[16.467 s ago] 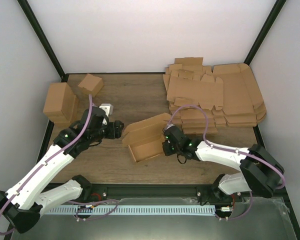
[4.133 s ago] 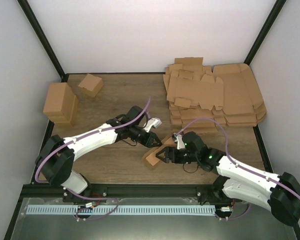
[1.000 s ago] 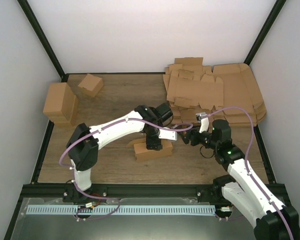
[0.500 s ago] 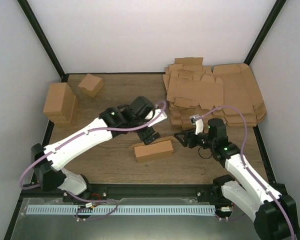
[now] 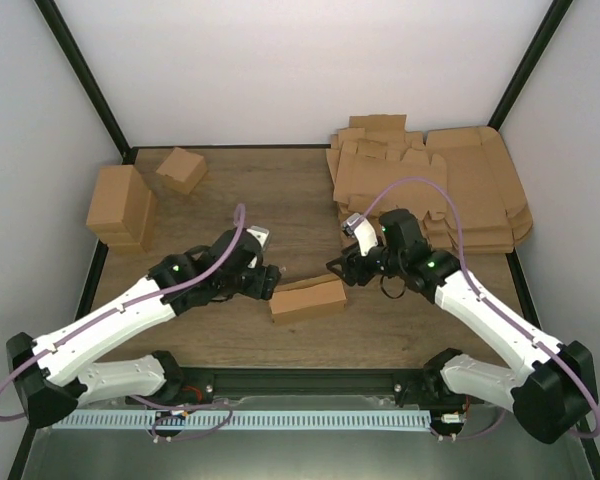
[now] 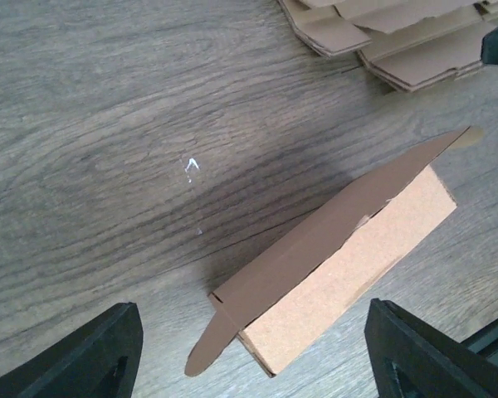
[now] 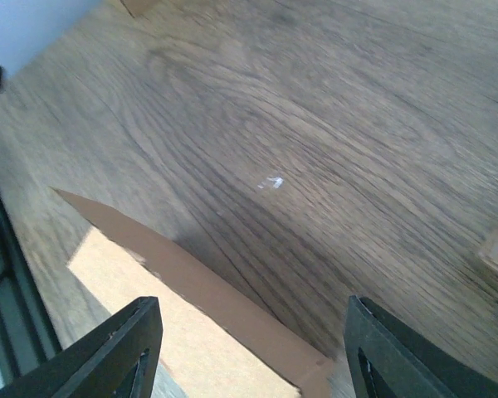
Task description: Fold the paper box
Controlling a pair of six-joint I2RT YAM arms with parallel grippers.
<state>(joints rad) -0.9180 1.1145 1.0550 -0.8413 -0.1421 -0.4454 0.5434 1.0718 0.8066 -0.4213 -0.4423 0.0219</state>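
The paper box (image 5: 307,297) lies on the wooden table as a small, not yet closed oblong of brown cardboard. In the left wrist view the paper box (image 6: 340,265) shows a darker lid panel, and a rounded tab (image 6: 201,355) sticks out at its near end. My left gripper (image 5: 267,279) sits just left of the box, open, with nothing between its fingers (image 6: 91,358). My right gripper (image 5: 338,272) hovers at the box's right end, also open and empty. In the right wrist view the box (image 7: 183,332) lies low between the fingers (image 7: 116,352), apart from them.
A pile of flat die-cut cardboard sheets (image 5: 430,190) fills the back right corner. Two finished brown boxes (image 5: 120,205) are stacked at the far left, with a small cube-like box (image 5: 181,168) behind them. Black frame rails border the table.
My left arm has drawn back from over the box to its left end. The right gripper has swung left, nearer the box's right end. The box has stayed put.
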